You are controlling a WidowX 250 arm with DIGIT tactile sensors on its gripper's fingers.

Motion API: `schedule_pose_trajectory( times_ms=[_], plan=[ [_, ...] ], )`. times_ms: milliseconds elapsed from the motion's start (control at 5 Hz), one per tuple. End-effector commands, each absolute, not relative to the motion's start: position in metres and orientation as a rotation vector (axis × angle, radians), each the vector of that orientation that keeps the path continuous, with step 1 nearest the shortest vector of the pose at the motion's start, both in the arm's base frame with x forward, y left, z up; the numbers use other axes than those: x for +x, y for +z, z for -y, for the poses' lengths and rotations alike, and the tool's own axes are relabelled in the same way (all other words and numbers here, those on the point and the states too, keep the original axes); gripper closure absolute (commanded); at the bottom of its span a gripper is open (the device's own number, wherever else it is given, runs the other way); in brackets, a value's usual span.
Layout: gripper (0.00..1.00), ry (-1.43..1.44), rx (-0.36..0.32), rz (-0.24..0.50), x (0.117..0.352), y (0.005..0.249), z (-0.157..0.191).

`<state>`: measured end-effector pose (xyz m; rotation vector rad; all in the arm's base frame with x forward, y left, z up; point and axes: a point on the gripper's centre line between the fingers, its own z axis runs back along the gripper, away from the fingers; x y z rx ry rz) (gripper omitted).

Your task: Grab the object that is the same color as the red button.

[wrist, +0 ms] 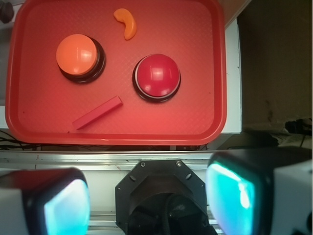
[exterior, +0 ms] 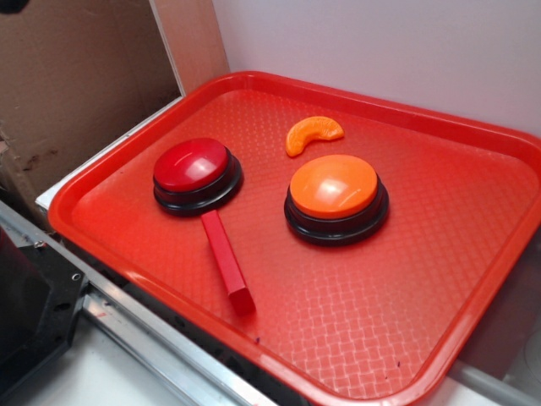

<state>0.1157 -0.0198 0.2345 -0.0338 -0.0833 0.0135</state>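
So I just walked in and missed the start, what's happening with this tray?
Nothing is being handled yet. The gripper is open and held back from the red tray, not touching anything. On the tray sit a red button, an orange button, an orange wedge and a long red block. The block lies flat just in front of the red button, and it matches that button's color, so it is the piece to grab.
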Motion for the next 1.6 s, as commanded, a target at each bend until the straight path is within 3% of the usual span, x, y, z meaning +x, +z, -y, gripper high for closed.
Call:
schedule_pose_trajectory(
  times_ms=[0,200,600,800,1000,1200,1400],
  plan=[
    [0.0,0.014,-0.034,0.083,0.116,0.234,0.02],
    [0.0,0.072,-0.051,0.076,0.123,0.221,0.025],
    [0.0,0.261,-0.058,0.131,0.138,0.192,0.04],
    [0.0,0.38,-0.111,0.173,0.145,0.167,0.049],
    [0.0,0.457,-0.15,0.143,0.146,0.146,0.058],
    [0.0,0.554,-0.201,0.133,0.158,0.108,0.066],
    [0.0,0.593,-0.165,0.095,0.169,0.073,0.078]
  ],
)
